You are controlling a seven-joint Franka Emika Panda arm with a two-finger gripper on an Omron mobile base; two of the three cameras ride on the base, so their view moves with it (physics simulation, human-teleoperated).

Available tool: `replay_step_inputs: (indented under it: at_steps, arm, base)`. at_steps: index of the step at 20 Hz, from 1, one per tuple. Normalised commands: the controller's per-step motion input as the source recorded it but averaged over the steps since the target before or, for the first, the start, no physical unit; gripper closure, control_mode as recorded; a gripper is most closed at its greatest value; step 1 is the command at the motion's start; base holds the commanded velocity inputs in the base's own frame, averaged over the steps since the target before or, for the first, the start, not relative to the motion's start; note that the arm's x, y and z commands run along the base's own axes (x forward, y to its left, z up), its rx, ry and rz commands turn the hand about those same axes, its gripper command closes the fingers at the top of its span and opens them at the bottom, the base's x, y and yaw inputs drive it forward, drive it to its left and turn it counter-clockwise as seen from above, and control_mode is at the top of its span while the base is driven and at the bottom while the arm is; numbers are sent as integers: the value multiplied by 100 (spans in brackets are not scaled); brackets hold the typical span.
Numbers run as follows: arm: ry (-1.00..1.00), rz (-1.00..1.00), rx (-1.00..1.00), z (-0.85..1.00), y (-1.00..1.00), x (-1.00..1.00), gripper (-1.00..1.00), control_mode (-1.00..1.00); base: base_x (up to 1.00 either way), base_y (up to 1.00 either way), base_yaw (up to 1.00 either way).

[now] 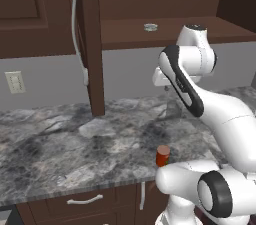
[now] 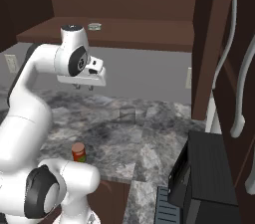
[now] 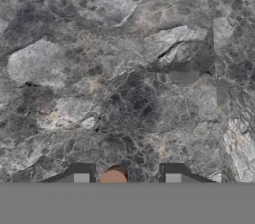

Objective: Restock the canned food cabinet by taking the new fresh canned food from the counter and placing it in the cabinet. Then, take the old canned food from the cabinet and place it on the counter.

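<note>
Red-orange can point(image 1: 163, 155) upright near counter point(image 1: 75, 144) front edge; flat silvery tin point(image 1: 150, 27) on cabinet point(image 1: 165, 34) shelf.

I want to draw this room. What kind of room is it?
Probably a kitchen, a computer-drawn one. It has a marbled stone counter, a brown wall cabinet above it, and a red can of food.

In front of me I see a plain grey wall point(image 1: 50, 76) with a white power outlet point(image 1: 15, 82) on its left part. Under the stone top there are dark brown drawers point(image 1: 75, 204) with white handles point(image 1: 84, 200). On my right side stands a black appliance point(image 2: 206, 178), beside a tall dark wooden panel point(image 2: 209, 44). The light is soft and even.
</note>
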Motion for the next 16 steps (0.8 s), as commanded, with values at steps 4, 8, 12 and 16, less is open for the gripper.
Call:
replay_step_inputs:
  at_steps: [4, 8, 12, 16]
  arm:
    - [-10, -1, 0, -4, 0, -56, -100, -100]
    - [3, -8, 0, -80, 23, -80, -100, -100]
    - [10, -10, 0, -100, 5, -67, -100, -100]
    - [11, -8, 1, -100, 1, -15, -100, -100]
  base:
    - [0, 0, 0]
    - [0, 0, 0]
    - [0, 0, 0]
    - [0, 0, 0]
